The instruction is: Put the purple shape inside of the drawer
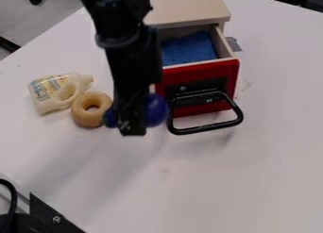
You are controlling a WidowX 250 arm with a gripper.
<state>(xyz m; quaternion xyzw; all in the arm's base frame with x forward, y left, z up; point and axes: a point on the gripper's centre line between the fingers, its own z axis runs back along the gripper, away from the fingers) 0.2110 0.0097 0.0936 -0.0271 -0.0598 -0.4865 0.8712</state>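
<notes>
In the camera view, I have the gripper [132, 128] hanging over the table [265, 170], closed on the shape [156, 110] as far as I can judge. It sits by the lower left edge of the drawer [202, 70] as I see it, and outside it. The drawer is pulled open from its cabinet [189, 8], with a blue pad [189, 48] inside, so I count the opening and the grasp as done. What's left for me is to carry the shape over the red front, lower it onto the pad and let go. I'd want good height for that, since both the front and the black handle [208, 128] could catch it.

The shape looks deep blue-purple, with a smooth, rounded lobe bulging out on either side of the gripper. The lobe nearer the drawer seems the larger; the other, beside the ring [80, 115], shows as a smaller dark curve. The gripper covers the middle, so I can't tell how the two join or what the whole outline is. The jug [54, 96] lies on its side beyond the ring.
</notes>
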